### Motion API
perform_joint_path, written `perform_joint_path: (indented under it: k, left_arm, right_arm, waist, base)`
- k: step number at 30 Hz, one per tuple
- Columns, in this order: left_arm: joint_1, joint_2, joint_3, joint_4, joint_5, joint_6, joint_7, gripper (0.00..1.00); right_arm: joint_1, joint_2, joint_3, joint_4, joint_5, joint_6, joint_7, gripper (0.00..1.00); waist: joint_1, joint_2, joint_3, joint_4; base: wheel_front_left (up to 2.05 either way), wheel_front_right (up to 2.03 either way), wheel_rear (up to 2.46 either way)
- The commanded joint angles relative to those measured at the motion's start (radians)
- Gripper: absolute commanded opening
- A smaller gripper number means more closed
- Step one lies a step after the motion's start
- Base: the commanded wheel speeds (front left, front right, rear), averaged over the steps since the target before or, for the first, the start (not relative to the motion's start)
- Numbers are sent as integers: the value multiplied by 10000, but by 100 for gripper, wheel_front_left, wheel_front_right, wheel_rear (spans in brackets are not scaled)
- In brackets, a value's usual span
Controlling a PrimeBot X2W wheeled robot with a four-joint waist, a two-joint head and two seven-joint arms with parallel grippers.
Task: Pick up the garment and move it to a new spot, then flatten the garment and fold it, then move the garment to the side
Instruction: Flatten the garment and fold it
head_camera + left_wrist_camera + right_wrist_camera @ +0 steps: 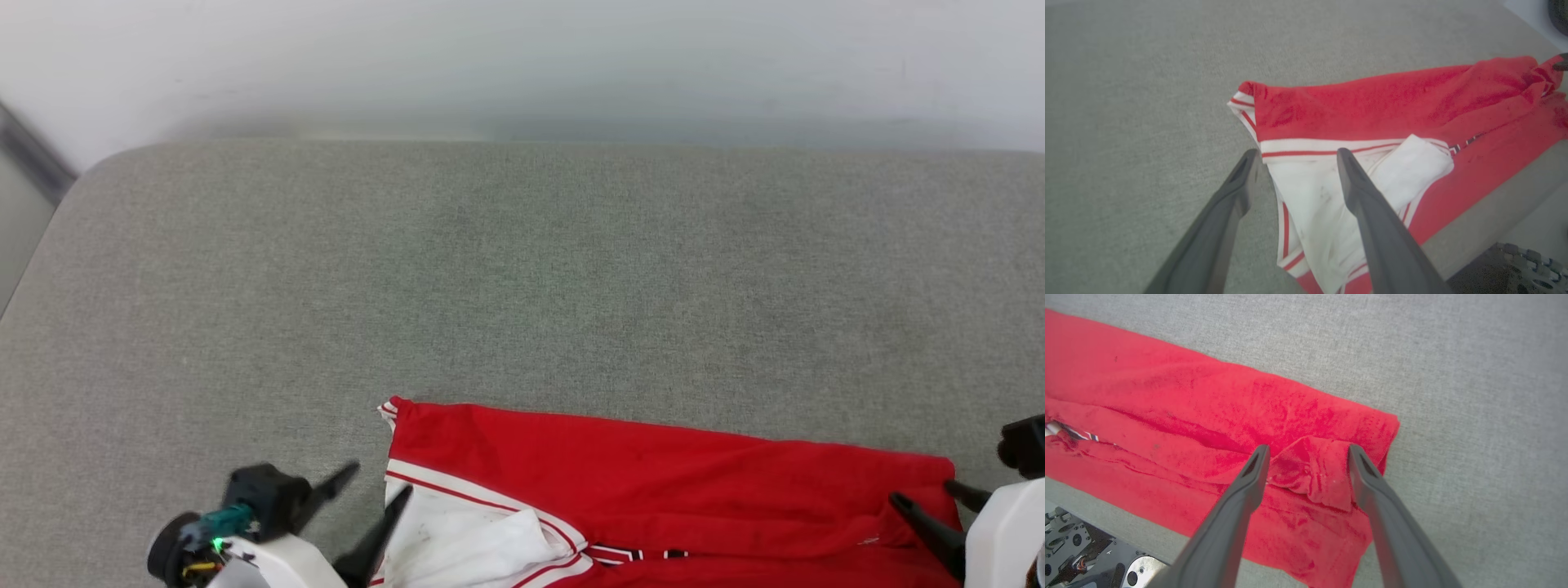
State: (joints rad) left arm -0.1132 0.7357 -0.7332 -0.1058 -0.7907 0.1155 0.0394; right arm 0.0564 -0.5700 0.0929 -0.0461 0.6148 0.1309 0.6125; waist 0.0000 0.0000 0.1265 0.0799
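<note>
1. Down at six o'clock in the head view lies one garment (653, 465), a red strip folded lengthwise on the grey cushion (522, 269).
2. One white sleeve (465, 531) shows toward seven o'clock.
3. Two grippers: the left gripper (380, 478) at seven o'clock, its two fingers spread wide and straddling the sleeve's striped edge; the right gripper (922, 492) at five o'clock, spread wide either side of a raised red fold, gripping nothing.
</note>
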Motion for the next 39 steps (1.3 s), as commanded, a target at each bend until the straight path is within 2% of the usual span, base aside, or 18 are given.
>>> perform_joint_path:
  k: [1,7,8,9,12,13,14,15,16,19,20,23,33,39]
  left_arm:
    - [-150,-209,349,-83,97,261,-671,100]
    - [0,-858,1271,44,370,893,-2620,100]
    - [0,-858,1271,44,370,893,-2620,100]
    - [109,-1168,1723,122,427,1203,-2902,100]
    - [320,-1610,2223,105,879,1591,-3029,100]
    - [382,-1742,2469,32,1150,1691,-3043,100]
    - [382,-1742,2469,32,1150,1691,-3043,100]
    - [575,-1994,2893,-118,1757,1801,-3053,100]
    - [767,-2224,3105,-164,1918,1812,-3054,100]
    - [1040,-2542,3524,-164,2292,1647,-3056,100]
    - [1111,-2761,3950,-165,2766,1554,-3061,100]
    - [1244,-3185,4442,-241,3115,1398,-3060,100]
    - [1450,-4521,5921,-68,4704,-48,-3053,100]
    - [1304,-5049,6375,257,5097,-849,-3054,100]
  right_arm:
    - [60,267,-355,-195,22,-5,70,100]
    - [353,1533,-1701,-462,-364,-5,480,100]
    - [353,1533,-1701,-462,-364,-5,480,100]
    - [446,1975,-2087,-460,-603,-5,643,100]
    - [513,2800,-3044,-280,-1136,-5,698,100]
    - [507,3085,-3310,-257,-1323,-3,696,100]
    - [507,3085,-3310,-257,-1323,-3,696,100]
    - [503,3613,-3720,-198,-1574,-3,726,100]
    - [518,3807,-3882,-182,-1693,-3,756,100]
    - [609,4055,-4041,-179,-1915,-3,803,100]
    - [675,4237,-4128,-131,-2082,-3,753,100]
    - [723,4291,-4243,-10,-2236,-3,702,100]
    - [546,4667,-4843,1030,-2627,-3,588,100]
    - [737,4725,-4170,1649,-2377,12,649,100]
  waist:
    - [0,0,-159,39]
    - [0,0,-317,92]
    - [0,0,-317,92]
    - [0,0,-330,123]
    - [0,0,-335,188]
    - [0,0,-323,216]
    - [0,0,-323,216]
    - [0,0,-286,250]
    - [0,0,-267,266]
    - [0,0,-208,308]
    - [0,0,-155,348]
    - [0,0,-88,388]
    - [0,0,257,585]
    - [0,0,485,701]
  base:
    - [0,0,0]
    - [0,0,0]
    - [0,0,0]
    - [0,0,0]
    - [0,0,0]
    - [0,0,0]
    - [0,0,0]
    - [0,0,0]
    - [0,0,0]
    - [0,0,0]
    - [0,0,0]
    - [0,0,0]
    - [0,0,0]
    - [0,0,0]
